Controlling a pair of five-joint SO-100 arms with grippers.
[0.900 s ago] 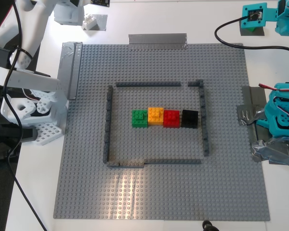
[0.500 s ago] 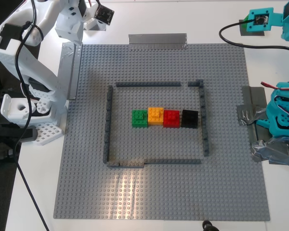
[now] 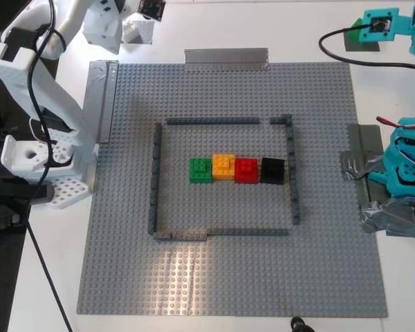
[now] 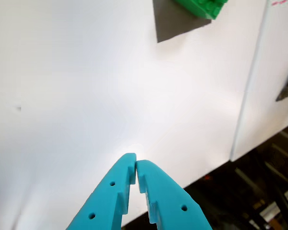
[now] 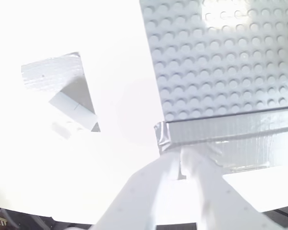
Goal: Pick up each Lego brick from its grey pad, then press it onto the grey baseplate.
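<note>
A bright green Lego brick [image 4: 201,5] sits on its dark grey pad [image 4: 170,21], far ahead of my first gripper [image 4: 136,166], whose teal fingers are shut and empty over the white table. In the exterior view this green brick [image 3: 355,30] peeks out beside the teal wrist camera [image 3: 380,23] at the top right. The white Lego brick [image 5: 73,111] rests on its grey pad [image 5: 80,92] off to one side of my second gripper [image 5: 180,165], which is shut and empty near the taped corner of the grey baseplate [image 5: 221,57]. In the exterior view the white brick [image 3: 133,32] lies at the top left.
Inside the dark-grey outline [image 3: 221,122] on the baseplate [image 3: 228,277] stands a row of green [image 3: 200,169], orange [image 3: 223,166], red [image 3: 246,169] and black [image 3: 272,170] bricks. Silver tape [image 3: 226,59] holds the plate's edges. A black cable [image 3: 373,66] runs across the exterior view's right.
The white arm has moved down in the exterior view, its wrist now lower above the white brick. The teal wrist has shifted right, uncovering part of the green brick.
</note>
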